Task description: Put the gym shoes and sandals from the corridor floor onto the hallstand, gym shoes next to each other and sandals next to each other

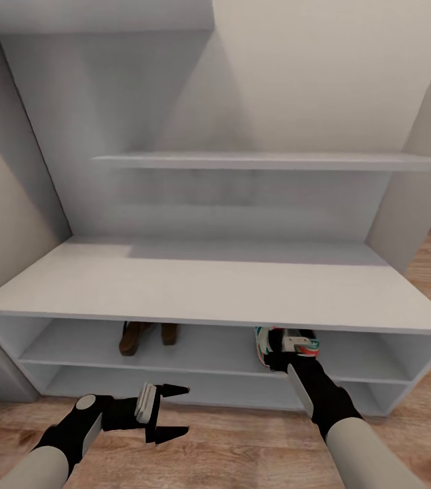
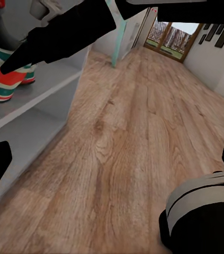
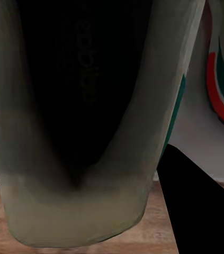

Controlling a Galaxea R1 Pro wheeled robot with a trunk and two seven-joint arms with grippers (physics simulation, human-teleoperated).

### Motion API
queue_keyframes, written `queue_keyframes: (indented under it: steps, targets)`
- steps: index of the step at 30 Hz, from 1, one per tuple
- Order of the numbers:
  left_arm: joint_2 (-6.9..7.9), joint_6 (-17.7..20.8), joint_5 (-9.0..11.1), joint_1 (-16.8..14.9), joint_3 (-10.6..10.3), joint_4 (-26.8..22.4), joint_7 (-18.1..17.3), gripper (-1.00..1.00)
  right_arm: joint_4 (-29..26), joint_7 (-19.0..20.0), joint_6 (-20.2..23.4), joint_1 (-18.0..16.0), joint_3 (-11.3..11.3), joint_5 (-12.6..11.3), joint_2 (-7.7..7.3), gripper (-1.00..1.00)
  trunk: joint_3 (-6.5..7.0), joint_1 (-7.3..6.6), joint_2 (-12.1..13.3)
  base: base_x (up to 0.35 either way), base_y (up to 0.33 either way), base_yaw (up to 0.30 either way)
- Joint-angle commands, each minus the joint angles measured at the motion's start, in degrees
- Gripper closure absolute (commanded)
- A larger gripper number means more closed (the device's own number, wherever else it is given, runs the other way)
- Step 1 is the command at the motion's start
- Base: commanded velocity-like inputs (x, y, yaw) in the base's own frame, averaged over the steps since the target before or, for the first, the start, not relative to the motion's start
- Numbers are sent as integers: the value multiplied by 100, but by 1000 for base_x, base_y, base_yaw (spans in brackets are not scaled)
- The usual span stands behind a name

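Head view: cream, green-striped gym shoe (image 1: 295, 341) on smooth pale hallstand (image 1: 208, 285).

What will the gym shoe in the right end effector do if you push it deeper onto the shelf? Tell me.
The gym shoe probably slides flat rather than tipping: its sole looks broad. Its open collar keeps its shape in the right end effector, so it seems fairly stiff. It may nudge the second shoe alongside.

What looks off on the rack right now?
Nothing damaged or spilled. The sandals sit together on the upper open shelf of the hallstand, angled rather than square. The right gripper is at the gym shoes on that same shelf. The left gripper is open.
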Motion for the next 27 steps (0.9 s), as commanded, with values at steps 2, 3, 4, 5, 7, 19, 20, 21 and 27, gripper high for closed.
queue_keyframes:
  steps: [2,3,4,5,7,19,20,21,27]
  targets:
    - [0,-43,13,-3,7,3,-15,-100,-8,-52,27,-2,22,-49,-3,100,-5,0,-2,206,0,0]
    - [0,-43,13,-3,7,3,-15,-100,-8,-52,27,-2,22,-50,-3,100,-5,0,-2,215,0,0]
    - [0,-43,13,-4,7,3,-15,-100,-8,-52,27,-2,22,-49,-3,100,-5,0,-2,195,0,0]
    - [0,-43,13,-4,7,3,-15,-100,-8,-52,28,-2,22,-47,-3,100,-5,0,-2,167,0,0]
    - [0,-43,13,-3,7,3,-15,-100,-8,-52,26,-2,22,-47,-3,100,-5,0,-2,93,0,0]
    - [0,-43,13,-5,7,3,-15,-100,-7,-54,26,-2,22,-51,-3,100,-5,0,-2,6,0,0]
    - [0,-43,13,-5,7,3,-15,-100,-7,-53,25,-2,22,-50,-3,100,-5,0,-2,0,0,0]
    - [0,-43,13,-4,7,3,-15,-100,-7,-53,24,-2,22,-50,-3,100,-5,0,-2,0,0,0]
    - [0,-43,13,-4,7,3,-15,-100,-7,-52,24,-2,22,-52,-3,100,-5,0,-2,57,0,0]
